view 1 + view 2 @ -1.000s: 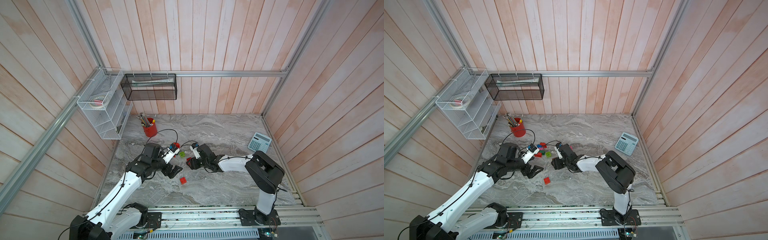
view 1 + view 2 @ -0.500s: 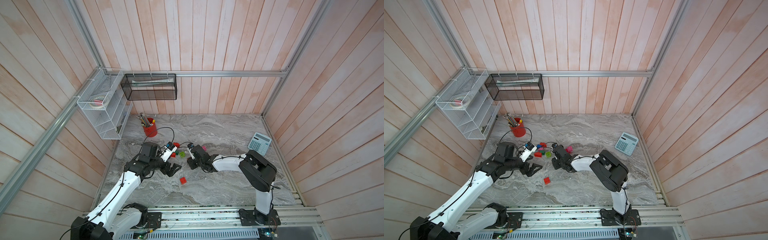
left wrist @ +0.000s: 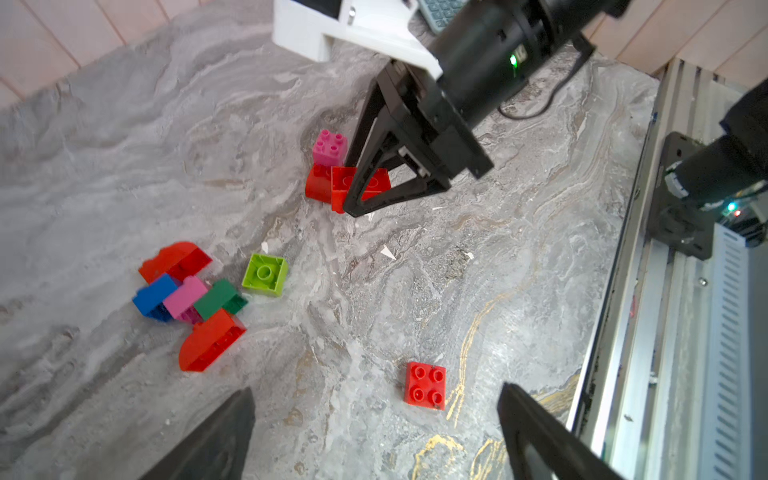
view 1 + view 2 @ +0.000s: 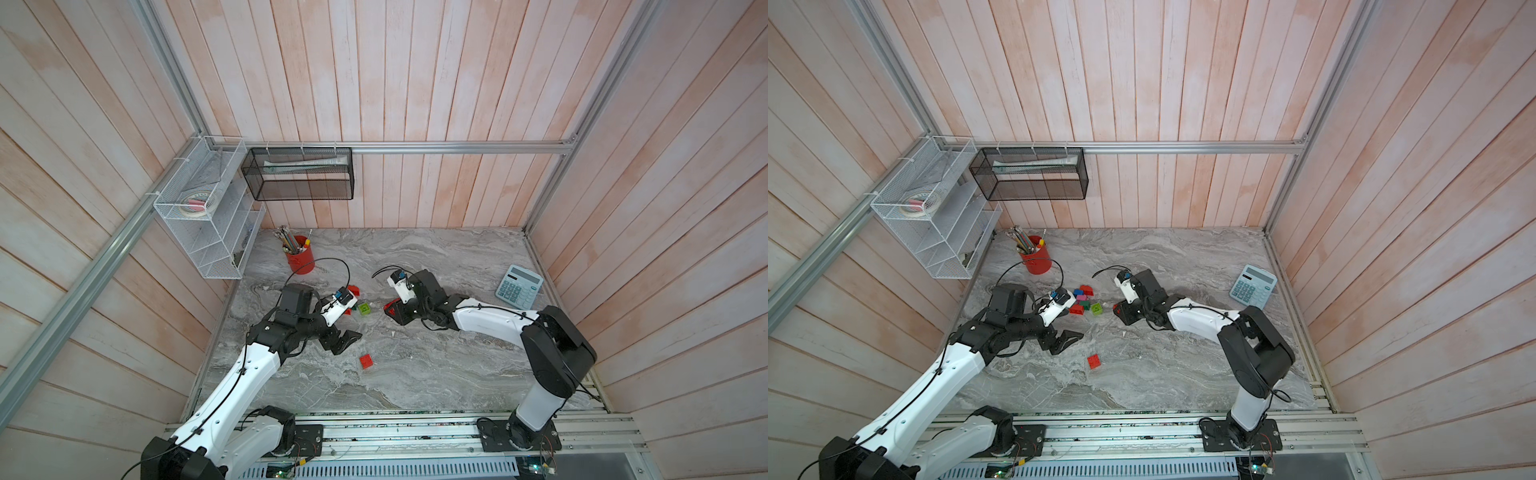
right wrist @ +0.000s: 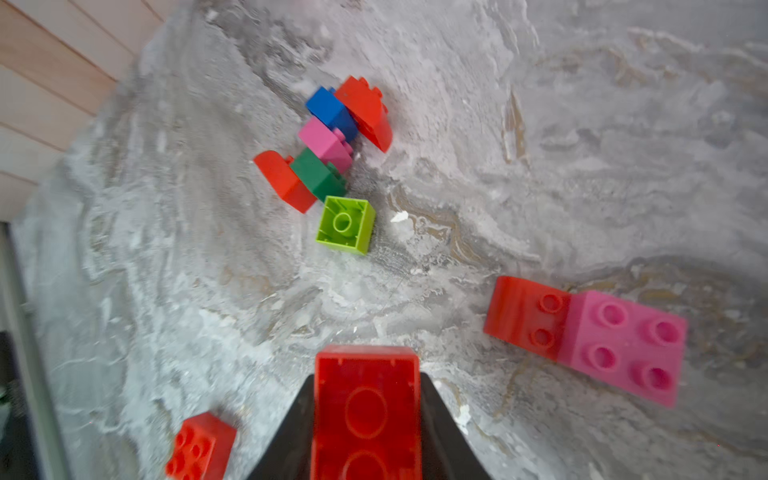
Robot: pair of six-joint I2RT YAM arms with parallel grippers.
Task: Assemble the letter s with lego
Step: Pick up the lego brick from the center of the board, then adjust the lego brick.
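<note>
R hand [image 5: 367, 388] holds red brick [image 5: 365, 428]; bare tabletop [image 5: 249, 316] ahead.

A long red brick [image 5: 366, 374] is sitting in the right claw [image 5: 365, 436], hollow side showing, with a pink brick [image 5: 623, 345] touching a curved red brick [image 5: 525, 316] nearby. In a top view a five-brick cluster [image 4: 1082, 296] (lime brick [image 4: 1096, 308] beside it) is lying left of centre, a square red brick [image 4: 1094, 361] below.

Left gripper [image 4: 348, 340] agape, right [image 4: 392, 312] seemingly clamped

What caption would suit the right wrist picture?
Right gripper shut on a red brick; loose bricks lie on the table.
</note>
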